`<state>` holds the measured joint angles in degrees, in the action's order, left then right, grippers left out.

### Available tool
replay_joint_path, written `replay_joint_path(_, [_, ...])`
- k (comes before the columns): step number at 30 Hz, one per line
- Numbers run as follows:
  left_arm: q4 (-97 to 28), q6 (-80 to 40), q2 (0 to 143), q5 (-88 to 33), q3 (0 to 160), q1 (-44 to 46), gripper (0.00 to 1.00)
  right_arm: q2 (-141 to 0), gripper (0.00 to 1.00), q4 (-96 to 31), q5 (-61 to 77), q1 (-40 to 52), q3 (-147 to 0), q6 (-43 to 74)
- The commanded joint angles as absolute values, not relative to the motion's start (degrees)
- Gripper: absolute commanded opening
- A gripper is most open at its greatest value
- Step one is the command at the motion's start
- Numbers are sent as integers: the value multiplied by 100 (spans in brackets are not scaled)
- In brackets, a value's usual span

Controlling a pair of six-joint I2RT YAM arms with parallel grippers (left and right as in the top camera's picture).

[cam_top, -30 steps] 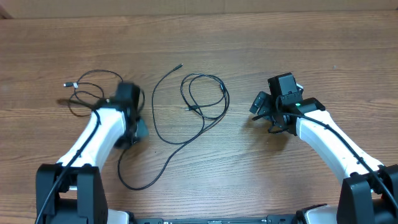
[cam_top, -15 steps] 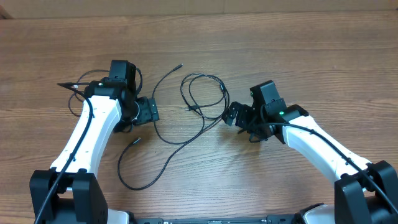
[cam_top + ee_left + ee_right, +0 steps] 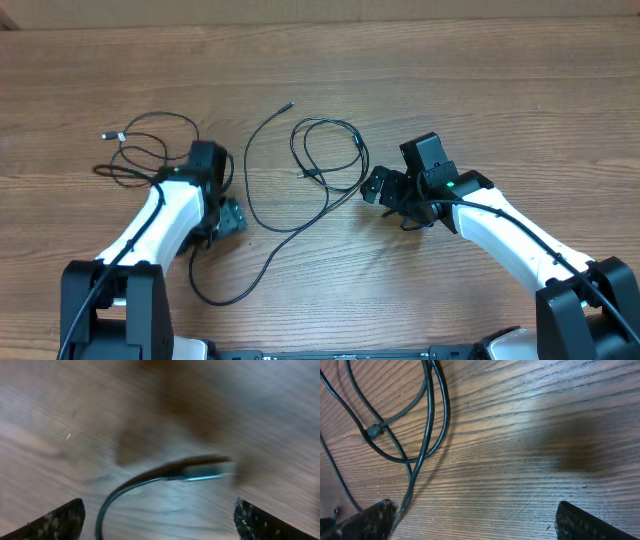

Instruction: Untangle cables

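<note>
The left wrist view is smeared: one cable plug (image 3: 207, 469) shows, lying crosswise, tip to the right, its cord curling down between the wide-spread fingers (image 3: 65, 520) of the left gripper (image 3: 228, 215), which hides that end overhead. A long cable (image 3: 247, 180) runs away just right of that gripper. A cable tangle (image 3: 140, 155) lies to its left, and a cable loop (image 3: 325, 121) farther right nears the right gripper (image 3: 385, 190), equally wide, empty.

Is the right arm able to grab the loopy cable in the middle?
Probably yes. The right gripper is open and sits just beside the looped cable. Nothing lies between them, and nothing covers the cable.
</note>
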<state>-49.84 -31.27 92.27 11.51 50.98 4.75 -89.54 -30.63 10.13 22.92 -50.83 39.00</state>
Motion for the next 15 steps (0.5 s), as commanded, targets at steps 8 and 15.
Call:
replay_joint_path(8, [-3538, -3428, 9181, 1004, 3760, 342, 47, -8971, 100, -3026, 952, 2314, -5041, 3924])
replay_joint_path(15, [-2434, -2598, 9181, -506, 3677, -266, 42, -8971, 100, -3013, 952, 2314, -5041, 3924])
